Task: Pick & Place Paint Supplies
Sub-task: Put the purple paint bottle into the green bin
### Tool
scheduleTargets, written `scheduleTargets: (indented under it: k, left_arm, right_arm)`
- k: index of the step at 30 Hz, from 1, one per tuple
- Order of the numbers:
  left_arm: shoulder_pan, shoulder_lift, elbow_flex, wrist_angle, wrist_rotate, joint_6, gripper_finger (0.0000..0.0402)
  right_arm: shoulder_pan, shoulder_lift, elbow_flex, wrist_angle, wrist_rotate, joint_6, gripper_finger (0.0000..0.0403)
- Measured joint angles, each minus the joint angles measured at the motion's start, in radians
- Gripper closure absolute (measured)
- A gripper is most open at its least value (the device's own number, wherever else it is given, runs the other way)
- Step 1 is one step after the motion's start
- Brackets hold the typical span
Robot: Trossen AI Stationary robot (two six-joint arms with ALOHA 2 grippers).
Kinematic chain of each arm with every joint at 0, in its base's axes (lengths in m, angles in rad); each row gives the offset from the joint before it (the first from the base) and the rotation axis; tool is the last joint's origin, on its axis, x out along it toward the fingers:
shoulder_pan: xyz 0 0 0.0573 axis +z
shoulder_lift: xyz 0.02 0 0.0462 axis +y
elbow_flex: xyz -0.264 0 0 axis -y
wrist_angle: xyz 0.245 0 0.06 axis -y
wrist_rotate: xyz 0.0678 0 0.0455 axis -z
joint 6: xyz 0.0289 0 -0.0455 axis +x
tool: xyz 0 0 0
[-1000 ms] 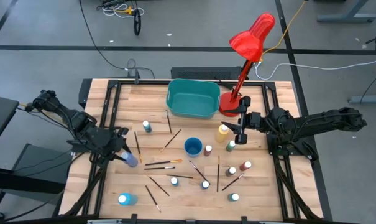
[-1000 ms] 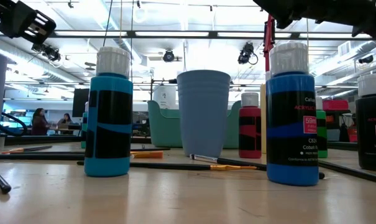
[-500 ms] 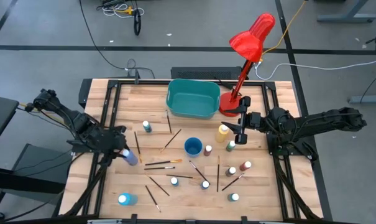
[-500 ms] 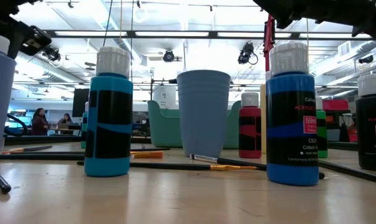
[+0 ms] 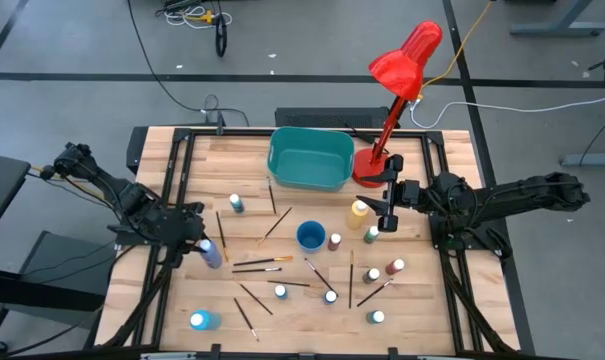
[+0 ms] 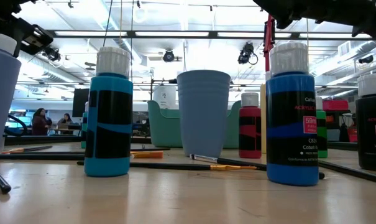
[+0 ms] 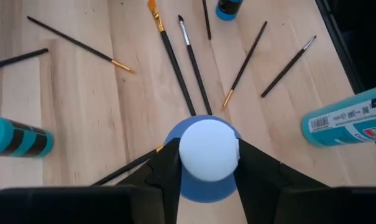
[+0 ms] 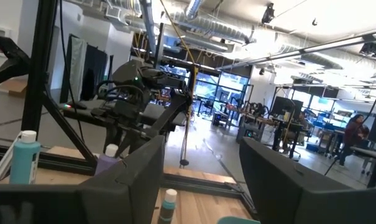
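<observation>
The teal tub (image 5: 307,157) sits at the table's twelve o'clock edge and looks empty, though its floor is partly shadowed. The blue cup (image 5: 310,236) at centre is open-topped; it looks empty. Small paint bottles (image 5: 279,291) with white caps stand scattered, and thin paintbrushes (image 5: 263,264) lie loose between them. At nine o'clock the left gripper (image 7: 203,163) has its fingers pressed against both sides of a periwinkle bottle (image 7: 204,155) with a round white cap. The right gripper (image 5: 387,200) hovers at three o'clock, jaws wide, holding nothing.
</observation>
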Motion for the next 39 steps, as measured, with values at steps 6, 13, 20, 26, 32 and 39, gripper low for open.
scheduleTargets:
  k: [6, 13, 20, 26, 32, 39]
  left_arm:
    - [0.000, 0.001, 0.038, 0.083, -0.088, 0.087, 0.0273]
    - [0.049, 0.025, 0.101, 0.265, -0.325, 0.386, 0.0266]
    - [0.222, 0.159, 0.134, 0.633, -0.379, 0.826, 0.0271]
    - [0.458, 0.374, 0.203, 0.756, -0.303, 0.908, 0.0265]
    - [0.703, 0.628, 0.307, 0.838, -0.130, 0.865, 0.0271]
    - [0.881, 0.853, 0.447, 0.849, 0.066, 0.747, 0.0265]
  right_arm:
    - [0.000, 0.000, 0.000, 0.063, 0.002, -0.019, 0.0190]
    - [0.000, 0.000, 0.000, 0.105, 0.003, -0.028, 0.0190]
    - [0.000, 0.004, 0.000, 0.104, 0.005, -0.029, 0.0190]
    - [0.000, 0.004, 0.000, 0.105, 0.005, -0.049, 0.0190]
    - [0.000, 0.004, 0.000, 0.105, 0.005, -0.097, 0.0190]
    - [0.000, 0.004, 0.000, 0.105, 0.005, -0.112, 0.0190]
